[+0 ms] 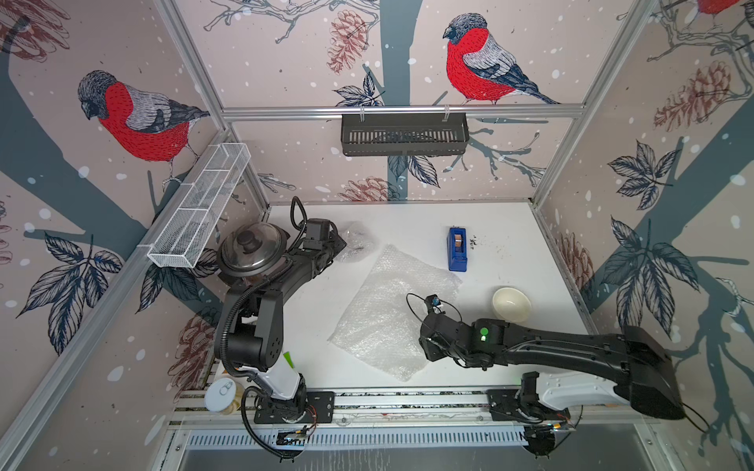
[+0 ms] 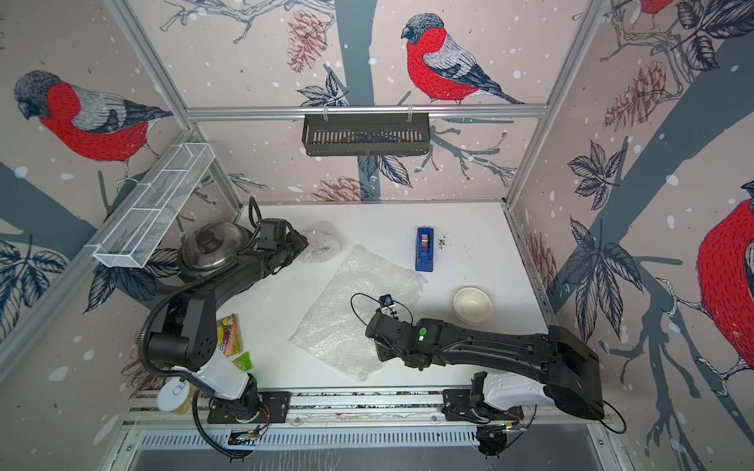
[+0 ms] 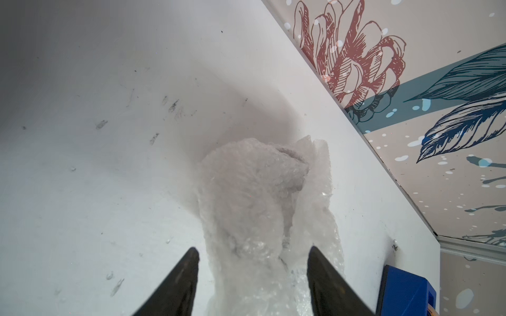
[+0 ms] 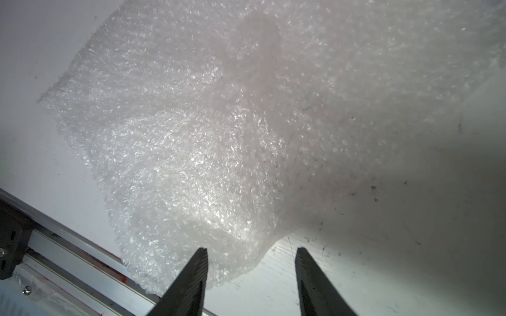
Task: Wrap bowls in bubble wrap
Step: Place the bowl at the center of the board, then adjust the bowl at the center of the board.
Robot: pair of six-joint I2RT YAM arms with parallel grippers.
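- In both top views, a flat bubble wrap sheet (image 1: pixel 387 318) (image 2: pixel 347 318) lies on the middle of the white table (image 1: pixel 510 228) (image 2: pixel 473 228), with 1 corner pointing towards the blue tape dispenser (image 1: pixel 457 249) (image 2: pixel 424 249).
- The cream bowl (image 1: pixel 511 304) (image 2: pixel 473 305) stands upright and unwrapped on the table. It is to the right of the sheet and apart from it, just beyond the right arm.
- A wrapped bundle (image 1: pixel 359 240) (image 2: pixel 323 241) of bubble wrap sits at the far left, between the steel pot (image 1: pixel 249 250) (image 2: pixel 212 246) and the dispenser, at the tip of the left arm.
- In the left wrist view, the left gripper (image 3: pixel 253 250) has its jaws spread. The bundle (image 3: pixel 252 191) narrows to a tail that runs between the 2 fingers, and neither finger visibly presses on it. A grey rounded form shows dimly through the wrap, but what it is cannot be told.
- In the right wrist view, the right gripper (image 4: pixel 251 250) also has its jaws parted and holds nothing. 1 corner of the sheet (image 4: pixel 191 136) lies beneath the fingers, close to the front rail (image 4: pixel 68 246).
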